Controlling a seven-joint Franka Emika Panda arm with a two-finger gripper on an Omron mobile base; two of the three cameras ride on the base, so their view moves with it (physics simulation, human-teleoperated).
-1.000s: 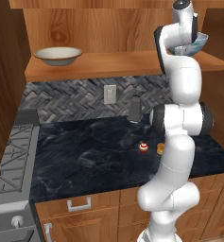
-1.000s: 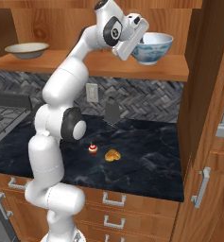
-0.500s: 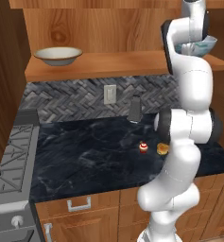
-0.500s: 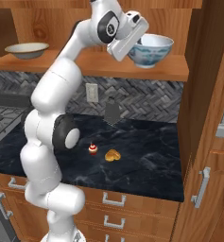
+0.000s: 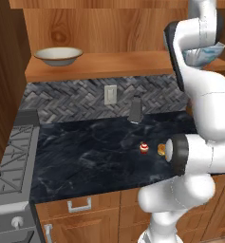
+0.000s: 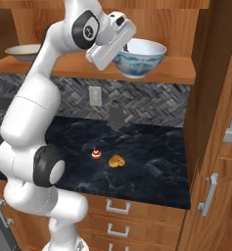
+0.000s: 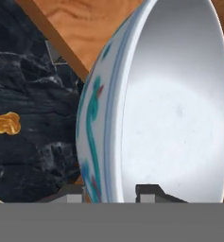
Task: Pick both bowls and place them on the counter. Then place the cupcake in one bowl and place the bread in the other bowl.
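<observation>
The hand [image 7: 112, 191] is clamped on the rim of the deep white bowl with blue pattern [image 6: 139, 58], one finger inside, one outside, up at the wooden shelf [image 6: 176, 73]. First bowl's pick is in hand; next I'd expect a carry out and down to the black marble worktop [image 6: 151, 157] below the hand.

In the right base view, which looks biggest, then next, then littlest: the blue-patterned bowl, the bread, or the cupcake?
1. Blue-patterned bowl, by far.
2. Bread.
3. Cupcake, looking clearly smaller than the bread.

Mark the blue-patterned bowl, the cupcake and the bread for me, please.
blue-patterned bowl [image 6: 139, 59]: right base view, on its patterned outer wall.
cupcake [image 6: 96, 156]: right base view, on its red wrapper and frosting.
bread [image 6: 117, 161]: right base view, on the middle of the golden piece.
</observation>
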